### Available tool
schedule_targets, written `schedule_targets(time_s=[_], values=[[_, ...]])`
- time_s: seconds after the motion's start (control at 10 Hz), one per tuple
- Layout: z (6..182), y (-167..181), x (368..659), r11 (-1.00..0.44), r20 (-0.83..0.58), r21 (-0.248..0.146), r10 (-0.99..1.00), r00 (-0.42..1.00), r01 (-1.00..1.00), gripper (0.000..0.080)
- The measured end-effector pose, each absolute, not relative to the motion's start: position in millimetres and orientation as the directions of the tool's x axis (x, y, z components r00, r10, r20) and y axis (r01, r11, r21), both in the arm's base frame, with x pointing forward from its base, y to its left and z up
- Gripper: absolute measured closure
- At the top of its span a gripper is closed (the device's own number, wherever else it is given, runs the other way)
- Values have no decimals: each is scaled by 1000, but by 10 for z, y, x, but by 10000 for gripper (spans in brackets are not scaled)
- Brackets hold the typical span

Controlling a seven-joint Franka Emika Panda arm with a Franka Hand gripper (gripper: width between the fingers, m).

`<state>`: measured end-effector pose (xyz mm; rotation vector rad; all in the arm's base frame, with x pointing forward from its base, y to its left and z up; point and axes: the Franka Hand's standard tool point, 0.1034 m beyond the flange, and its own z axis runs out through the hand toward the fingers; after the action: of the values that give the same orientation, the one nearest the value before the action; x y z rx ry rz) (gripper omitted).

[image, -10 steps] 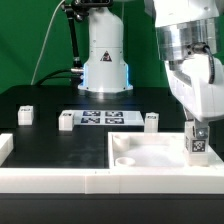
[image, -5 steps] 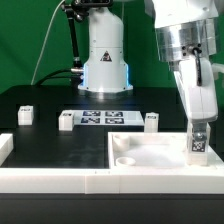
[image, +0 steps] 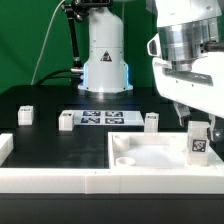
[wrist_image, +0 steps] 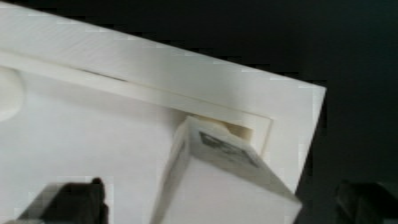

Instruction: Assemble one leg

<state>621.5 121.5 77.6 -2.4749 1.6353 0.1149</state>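
A leg [image: 198,141], a small white block with a tag on its front, stands upright at the corner of the large white plate [image: 150,155] on the exterior view's right. My gripper [image: 195,122] is right above it, with the jaws spread on either side of its top. In the wrist view the leg [wrist_image: 228,165] rises from the plate's corner socket between my dark fingers [wrist_image: 71,200]. One finger stands clear of the leg, the other is close beside it. The gripper [wrist_image: 217,200] is open.
Three more legs stand on the black table [image: 25,115], [image: 66,120], [image: 151,121]. The marker board [image: 100,118] lies between them. A long white rail [image: 50,176] runs along the front. The robot base [image: 105,60] stands behind.
The hand has turned about its axis above the leg and its jaws have spread apart. The leg stays upright in the plate's corner.
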Motion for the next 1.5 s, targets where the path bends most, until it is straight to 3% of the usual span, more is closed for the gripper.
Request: schedule_targets(time_s=[0.4,0.7,0.9,1.1,1.2,1.3,1.5], values=[[783,1217,6199,-771,-70,-66,-629,774,-633,151],[769,1189,6196,-890,-44,-68,-449,892,-451,151],[769,1200,6194,-898,-44,-72,-431,901,-433,151],[769,1198,6194,-898,-44,-71,-431,901,-433,389],[769,1198,6195,-898,-44,-72,-431,901,-433,389],[769,1200,6194,-892,-45,-71,-444,895,-446,509],[770,1200,6197,-870,-50,-73,-486,873,-488,509]])
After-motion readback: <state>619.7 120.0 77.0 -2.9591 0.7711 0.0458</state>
